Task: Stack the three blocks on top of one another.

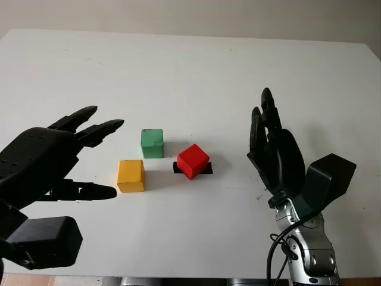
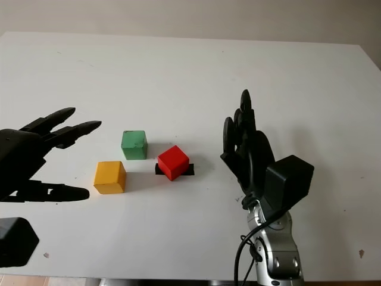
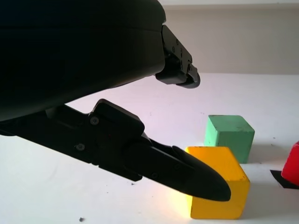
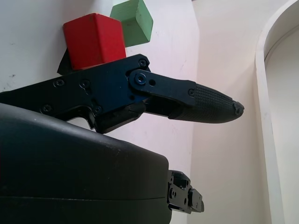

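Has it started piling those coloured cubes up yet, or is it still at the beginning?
Nothing is stacked yet: the yellow block, green block and red block all sit apart on the table. The left hand, open, is beside the yellow one; the right hand, open, is right of the red. All stacking remains.

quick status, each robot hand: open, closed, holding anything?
Left robot hand: open, holding nothing, beside the yellow block.
Right robot hand: open, holding nothing, to the right of the red block.

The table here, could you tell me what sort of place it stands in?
Probably a robot test bench: a plain white table against a bare wall, carrying just a green block, yellow block and red block.
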You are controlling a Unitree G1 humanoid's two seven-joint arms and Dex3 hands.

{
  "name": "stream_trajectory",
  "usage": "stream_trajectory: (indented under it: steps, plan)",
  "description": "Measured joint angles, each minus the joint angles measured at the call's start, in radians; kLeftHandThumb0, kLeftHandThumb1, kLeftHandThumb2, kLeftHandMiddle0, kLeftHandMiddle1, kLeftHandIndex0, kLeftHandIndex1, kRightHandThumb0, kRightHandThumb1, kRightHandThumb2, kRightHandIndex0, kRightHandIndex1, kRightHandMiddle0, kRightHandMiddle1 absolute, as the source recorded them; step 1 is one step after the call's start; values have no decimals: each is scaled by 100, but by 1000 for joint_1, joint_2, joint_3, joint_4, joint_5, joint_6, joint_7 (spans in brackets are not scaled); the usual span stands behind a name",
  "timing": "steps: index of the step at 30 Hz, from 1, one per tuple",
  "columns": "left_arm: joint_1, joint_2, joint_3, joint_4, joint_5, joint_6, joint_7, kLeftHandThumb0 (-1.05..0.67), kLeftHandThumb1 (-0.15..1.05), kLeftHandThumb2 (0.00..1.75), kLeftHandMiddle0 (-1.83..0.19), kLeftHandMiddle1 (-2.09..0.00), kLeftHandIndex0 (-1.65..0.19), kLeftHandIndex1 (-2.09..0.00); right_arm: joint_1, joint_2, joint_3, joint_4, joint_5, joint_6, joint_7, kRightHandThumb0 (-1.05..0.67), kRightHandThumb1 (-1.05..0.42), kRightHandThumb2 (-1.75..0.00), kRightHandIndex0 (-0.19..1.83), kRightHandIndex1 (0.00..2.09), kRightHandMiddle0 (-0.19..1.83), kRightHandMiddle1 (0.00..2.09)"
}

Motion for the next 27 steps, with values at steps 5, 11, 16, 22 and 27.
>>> stream_trajectory:
  steps: [5,11,16,22,27]
  plan:
    - [5,-29,-44,39,54,-38,69,-97,104,8,-17,-5,-43,-10,0,2,-4,0,5,-7,7,-73,-105,-66,-19,0,-19,0]
    - [11,-59,-79,46,98,-29,87,-97,105,10,-16,-5,-47,-12,0,2,-18,0,11,-8,6,-73,-105,-64,-19,0,-19,0]
    - [11,-82,-98,45,133,0,90,-95,105,8,-17,-5,-46,-30,0,2,-27,0,15,-13,11,-72,-105,-64,-19,0,-19,0]
    - [8,-114,-118,45,177,11,142,-88,103,6,-23,-6,-11,-123,0,0,-33,0,18,-21,21,-71,-105,-65,-19,0,-19,0]
    - [1,-124,-133,43,215,46,144,-85,101,5,-24,-6,-10,-138,-2,-2,-45,2,23,-28,31,-72,-105,-65,-19,0,-19,0]
